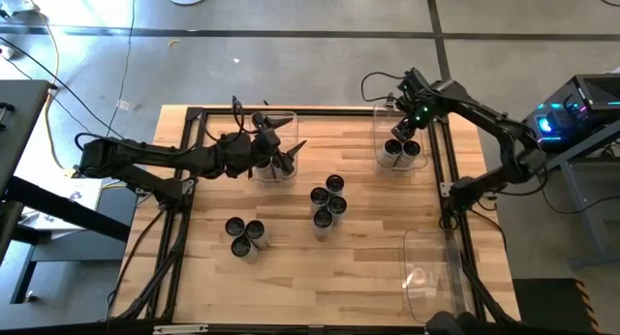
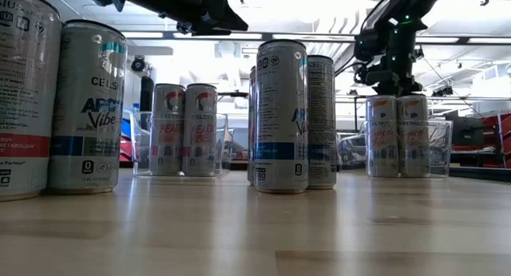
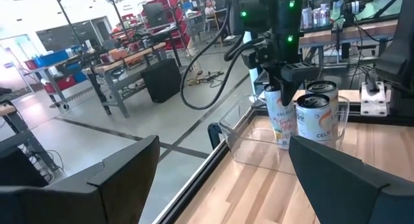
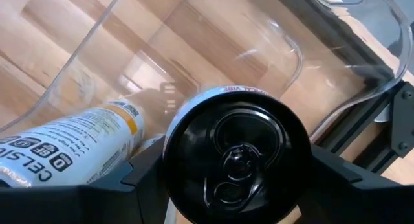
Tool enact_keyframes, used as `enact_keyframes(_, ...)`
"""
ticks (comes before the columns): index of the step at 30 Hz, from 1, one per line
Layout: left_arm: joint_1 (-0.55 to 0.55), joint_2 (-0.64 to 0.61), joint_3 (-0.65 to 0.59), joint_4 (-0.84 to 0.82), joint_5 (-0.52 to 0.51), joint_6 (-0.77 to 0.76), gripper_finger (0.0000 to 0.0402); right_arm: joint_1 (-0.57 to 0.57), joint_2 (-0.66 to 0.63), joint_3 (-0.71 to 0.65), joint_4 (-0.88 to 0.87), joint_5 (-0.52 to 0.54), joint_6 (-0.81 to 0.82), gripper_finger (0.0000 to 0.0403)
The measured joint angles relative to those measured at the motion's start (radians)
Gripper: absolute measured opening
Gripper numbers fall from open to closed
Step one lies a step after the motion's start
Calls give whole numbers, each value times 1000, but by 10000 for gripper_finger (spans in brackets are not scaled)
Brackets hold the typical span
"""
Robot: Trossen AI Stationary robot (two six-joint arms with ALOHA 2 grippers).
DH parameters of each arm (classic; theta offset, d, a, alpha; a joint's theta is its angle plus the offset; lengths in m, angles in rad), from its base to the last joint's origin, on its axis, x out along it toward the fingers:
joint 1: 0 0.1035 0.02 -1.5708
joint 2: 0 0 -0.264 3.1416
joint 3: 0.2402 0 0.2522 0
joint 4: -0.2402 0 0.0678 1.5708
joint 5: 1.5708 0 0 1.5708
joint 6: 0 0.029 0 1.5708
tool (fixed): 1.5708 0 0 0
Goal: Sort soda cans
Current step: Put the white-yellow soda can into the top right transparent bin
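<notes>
- We see the right end effector (image 1: 404, 132) clamped around a soda can (image 4: 234, 162), standing upright inside the clear bin (image 1: 380, 132) at the table's (image 1: 368, 258) far right.
- Our left end effector (image 1: 291, 151) hangs released above the far-left bin (image 1: 274, 172), its cans below.

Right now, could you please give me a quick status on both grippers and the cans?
Left gripper open, empty, above far-left bin. Right gripper around a Celsius can in far-right bin. Seven loose cans mid-table; nothing blocking.
</notes>
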Motion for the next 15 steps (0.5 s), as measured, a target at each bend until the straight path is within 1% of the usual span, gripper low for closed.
enact_keyframes(7,2,0,0,12,0,0,339,0,-47,-2,-62,8,43,242)
enact_keyframes(12,2,0,0,31,0,0,339,0,-51,-2,-62,7,69,242)
enact_keyframes(15,2,0,0,31,0,0,339,0,-51,-2,-62,-2,72,251)
